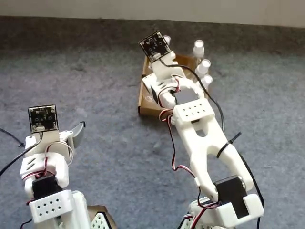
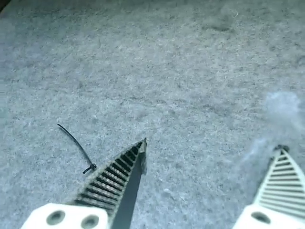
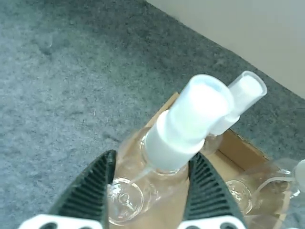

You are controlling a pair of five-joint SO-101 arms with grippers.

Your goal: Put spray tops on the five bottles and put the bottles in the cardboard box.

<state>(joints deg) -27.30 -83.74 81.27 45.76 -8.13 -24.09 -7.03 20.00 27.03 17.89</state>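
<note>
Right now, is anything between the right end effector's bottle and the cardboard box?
Nothing visible. The clear bottle with a white spray top at the right end effector is over the brown cardboard box, beside other clear bottles.

White arms [image 1: 205,138], black servos [image 1: 231,191], perhaps red wiring [image 1: 173,157]

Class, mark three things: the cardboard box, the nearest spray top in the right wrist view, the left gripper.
cardboard box [image 1: 141,98], high view, its outer side wall.
spray top [image 3: 190,125], right wrist view, middle of its white body.
left gripper [image 2: 212,145], left wrist view, midway between its fingertips.
</note>
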